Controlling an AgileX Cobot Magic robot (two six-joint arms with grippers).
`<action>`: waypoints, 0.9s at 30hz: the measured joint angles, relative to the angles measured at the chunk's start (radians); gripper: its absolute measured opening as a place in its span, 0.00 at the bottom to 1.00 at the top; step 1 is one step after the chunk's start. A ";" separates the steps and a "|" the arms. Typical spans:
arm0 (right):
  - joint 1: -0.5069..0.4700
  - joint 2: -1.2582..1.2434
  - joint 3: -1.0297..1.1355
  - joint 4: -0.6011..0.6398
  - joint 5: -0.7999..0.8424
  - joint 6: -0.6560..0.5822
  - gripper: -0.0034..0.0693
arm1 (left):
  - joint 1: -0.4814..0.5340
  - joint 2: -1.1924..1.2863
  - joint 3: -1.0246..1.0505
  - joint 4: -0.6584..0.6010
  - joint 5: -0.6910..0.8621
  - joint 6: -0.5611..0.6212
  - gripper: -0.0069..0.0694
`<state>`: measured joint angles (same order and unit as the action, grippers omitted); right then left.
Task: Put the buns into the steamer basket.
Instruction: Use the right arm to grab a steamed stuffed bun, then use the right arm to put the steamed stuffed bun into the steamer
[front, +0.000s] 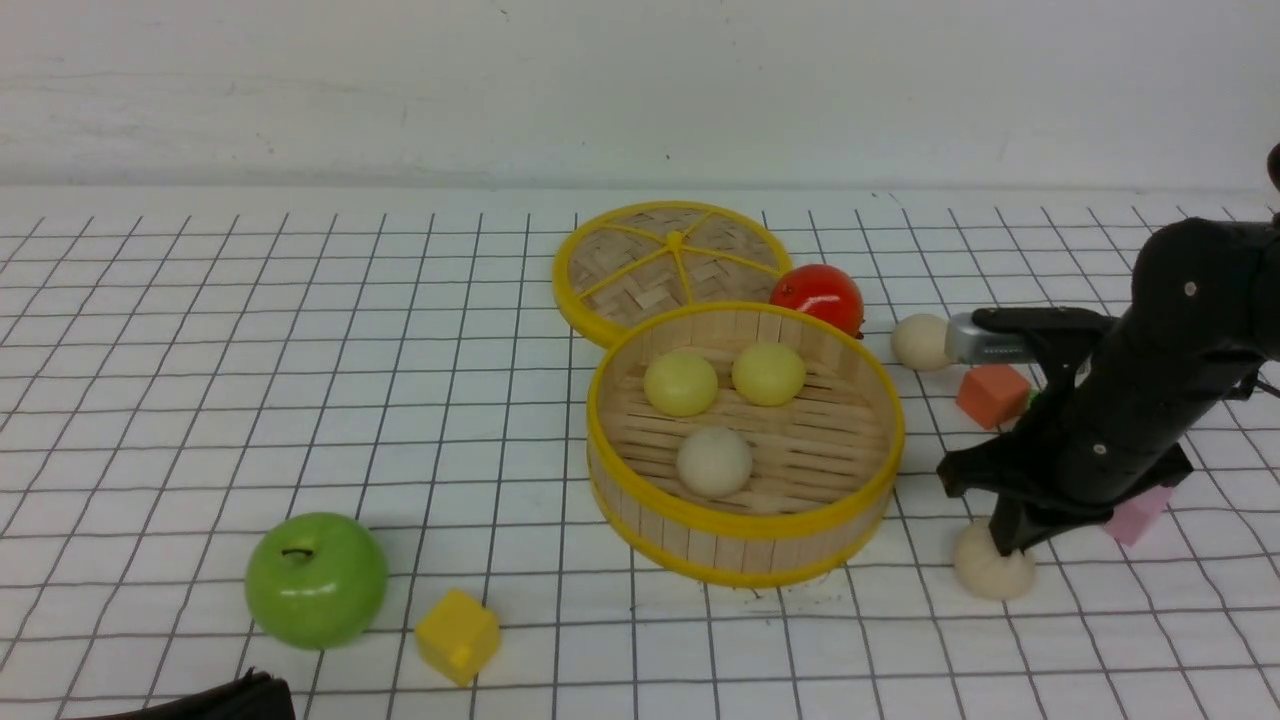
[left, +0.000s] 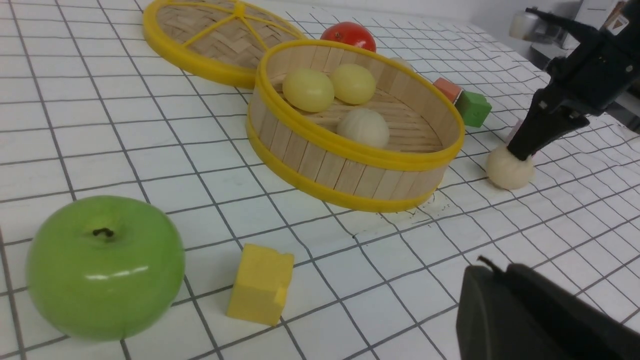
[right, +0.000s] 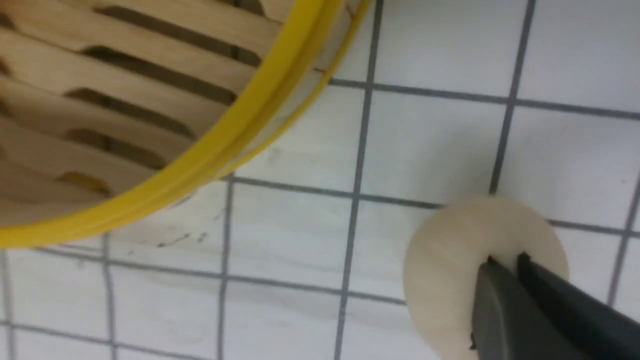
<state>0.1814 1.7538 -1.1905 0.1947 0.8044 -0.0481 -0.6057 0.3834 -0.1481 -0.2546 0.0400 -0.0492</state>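
Spotted cream bun (front: 993, 578) right of steamer basket (front: 745, 548) | found right gripper (front: 1008, 543) atop, grip untellable | noted gridded white table (front: 200, 350), plain wall (front: 400, 80)

White gridded table (front: 200, 400). Centre: steamer basket (front: 745, 525), lid (front: 640, 270) just behind it, red ball (front: 820, 295) at lid's right. Right side: upper cream bun (front: 918, 342), orange cube (front: 990, 393), pink cube (front: 1140, 515), lower cream bun (front: 990, 575). Lower left: green apple (front: 315, 580), yellow cube (front: 458, 635) beside it.
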 joint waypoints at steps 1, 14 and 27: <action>0.003 -0.022 0.000 0.001 0.002 0.000 0.04 | 0.000 0.000 0.000 0.000 0.000 0.000 0.13; 0.215 -0.043 -0.160 0.031 -0.093 -0.005 0.05 | 0.000 0.000 0.000 0.000 0.000 0.000 0.15; 0.219 0.190 -0.255 0.033 -0.107 -0.005 0.25 | 0.000 0.000 0.000 0.000 0.000 0.000 0.16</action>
<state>0.4002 1.9438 -1.4454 0.2272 0.6975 -0.0526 -0.6057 0.3834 -0.1481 -0.2546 0.0400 -0.0492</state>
